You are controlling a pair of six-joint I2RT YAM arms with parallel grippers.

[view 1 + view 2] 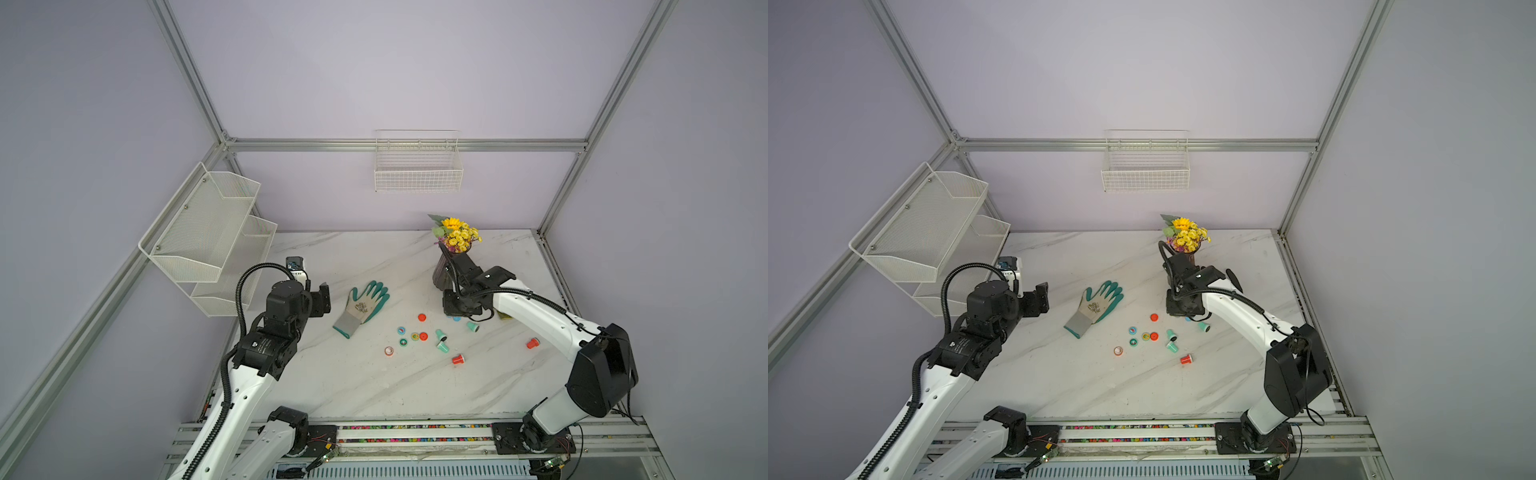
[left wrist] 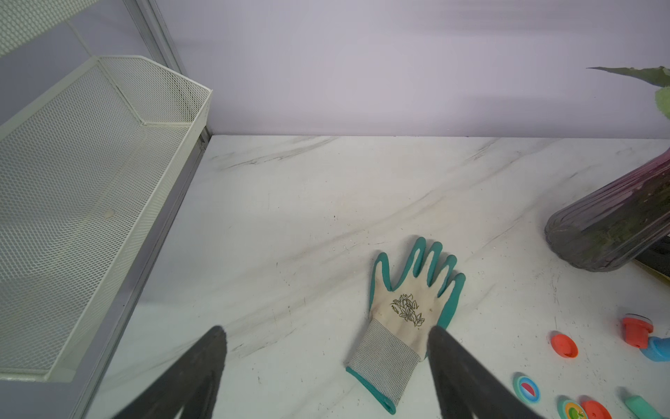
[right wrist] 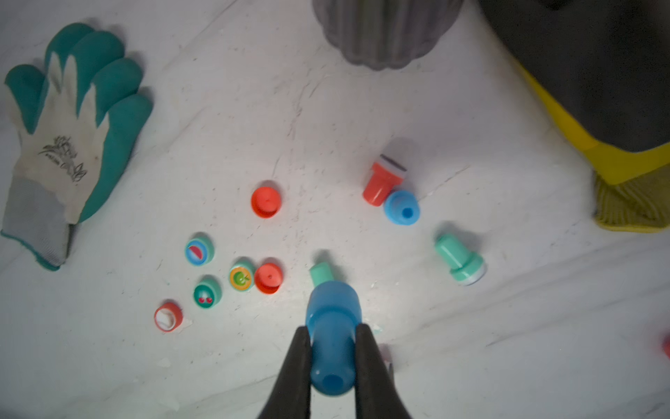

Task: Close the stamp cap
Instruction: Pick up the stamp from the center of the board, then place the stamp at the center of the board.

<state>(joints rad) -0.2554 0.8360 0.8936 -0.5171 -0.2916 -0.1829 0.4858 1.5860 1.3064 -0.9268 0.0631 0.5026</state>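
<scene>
One blue stamp [image 3: 331, 308] pinched between right jaws; left jaws apart.

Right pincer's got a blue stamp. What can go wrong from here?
1. The right pincer grips the blue stamp by its narrow handle only; pressing it into a cap may twist it.
2. The blue cap lies loose among other caps and may slide; the left pincer hangs open near the glove, bracing nothing.
3. The vase stands close by the right arm; a swing could tip it.
</scene>
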